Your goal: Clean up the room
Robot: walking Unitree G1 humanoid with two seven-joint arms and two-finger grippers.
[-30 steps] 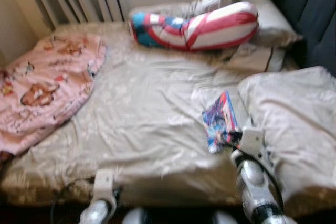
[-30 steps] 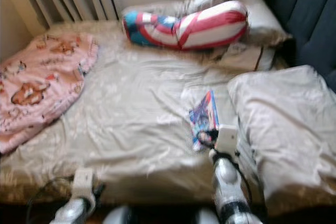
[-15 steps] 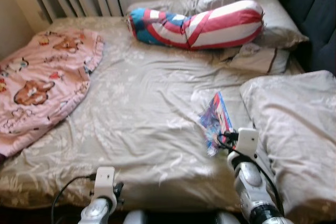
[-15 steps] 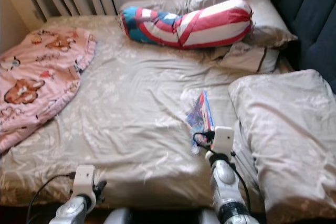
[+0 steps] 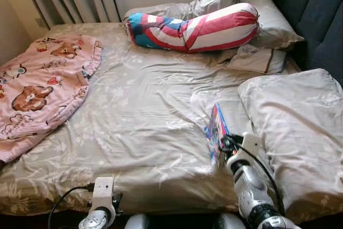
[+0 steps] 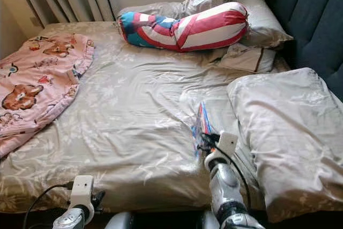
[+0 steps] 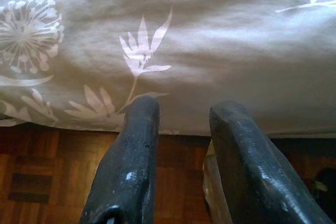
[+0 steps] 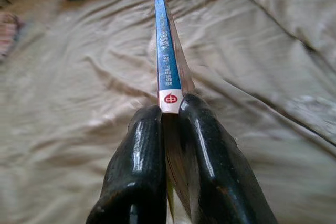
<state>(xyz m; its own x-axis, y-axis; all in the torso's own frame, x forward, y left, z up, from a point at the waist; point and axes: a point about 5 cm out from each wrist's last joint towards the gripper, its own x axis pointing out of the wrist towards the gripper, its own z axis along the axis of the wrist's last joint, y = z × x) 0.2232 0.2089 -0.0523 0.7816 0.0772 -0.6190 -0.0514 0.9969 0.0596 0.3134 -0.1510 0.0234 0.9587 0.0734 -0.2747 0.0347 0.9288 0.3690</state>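
Book [image 8: 168, 61] edge-on in right tool [image 8: 170, 116], cover unreadable

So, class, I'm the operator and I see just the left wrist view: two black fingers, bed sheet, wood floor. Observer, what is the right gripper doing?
Observer: The right gripper is shut on a thin book, spine up, over the bed.
Operator: What lies beside it?
Observer: A grey pillow, on the robot's right.
Operator: Anything else to tidy?
Observer: A pink blanket at the bed's left, a striped bolster at its head.
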